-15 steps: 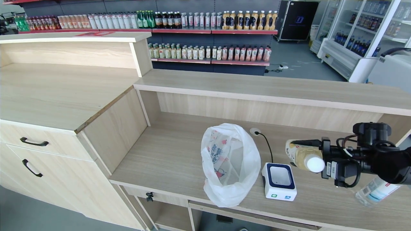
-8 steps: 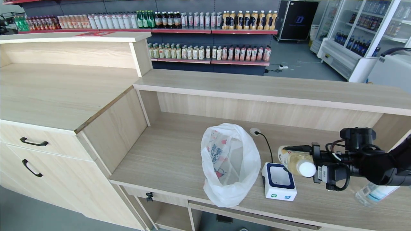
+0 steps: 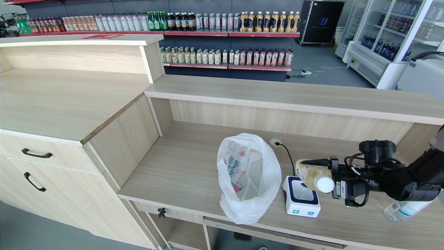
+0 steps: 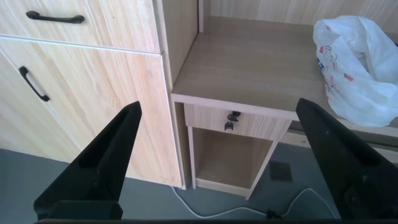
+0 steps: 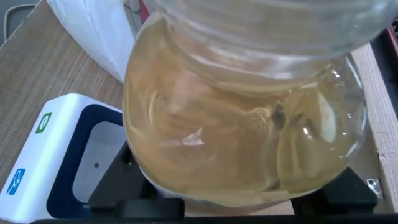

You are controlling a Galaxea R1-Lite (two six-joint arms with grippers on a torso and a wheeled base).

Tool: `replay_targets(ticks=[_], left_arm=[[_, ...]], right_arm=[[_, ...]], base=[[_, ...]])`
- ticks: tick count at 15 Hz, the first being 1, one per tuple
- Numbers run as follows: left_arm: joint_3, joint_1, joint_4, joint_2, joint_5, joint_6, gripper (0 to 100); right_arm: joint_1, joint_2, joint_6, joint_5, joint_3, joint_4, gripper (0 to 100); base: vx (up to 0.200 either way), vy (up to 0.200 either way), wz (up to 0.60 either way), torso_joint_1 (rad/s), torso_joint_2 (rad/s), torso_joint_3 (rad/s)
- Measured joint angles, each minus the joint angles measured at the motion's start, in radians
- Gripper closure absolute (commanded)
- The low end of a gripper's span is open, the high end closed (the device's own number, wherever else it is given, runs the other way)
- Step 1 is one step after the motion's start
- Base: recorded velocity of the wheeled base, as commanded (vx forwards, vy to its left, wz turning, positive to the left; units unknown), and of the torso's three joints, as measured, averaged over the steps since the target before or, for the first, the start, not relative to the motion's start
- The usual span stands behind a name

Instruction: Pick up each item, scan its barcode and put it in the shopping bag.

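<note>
The right hand [image 3: 314, 170] clasps the bottle [image 3: 308, 177] sideways, directly over the scanner [image 3: 301, 198] beneath it. It should roll the bottle's printed side downward and hold steady, then cross to the shopping bag [image 3: 248, 177] just past it.

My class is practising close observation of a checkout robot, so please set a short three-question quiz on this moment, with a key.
1. Fill the gap: the white plastic shopping bag stands open on the light wooden counter, on the robot's ___ of the white box-shaped barcode scanner with a dark blue frame.
2. True or false: the right gripper is shut on the clear plastic bottle of pale yellow drink with a white cap.
3. The held bottle hangs nearest to: A) the bag; B) the scanner; C) the black drawer handles.

Key: 1 left; 2 true; 3 B.
</note>
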Motion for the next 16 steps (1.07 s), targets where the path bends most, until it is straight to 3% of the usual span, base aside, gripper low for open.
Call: replay_targets(ticks=[16], left_arm=[[0.0,0.0,0.0,0.0,0.0,0.0,0]], right_arm=[[0.054,0.072,-0.001,0.0,-0.058,-0.001,100]], base=[[0.0,0.0,0.0,0.0,0.0,0.0]])
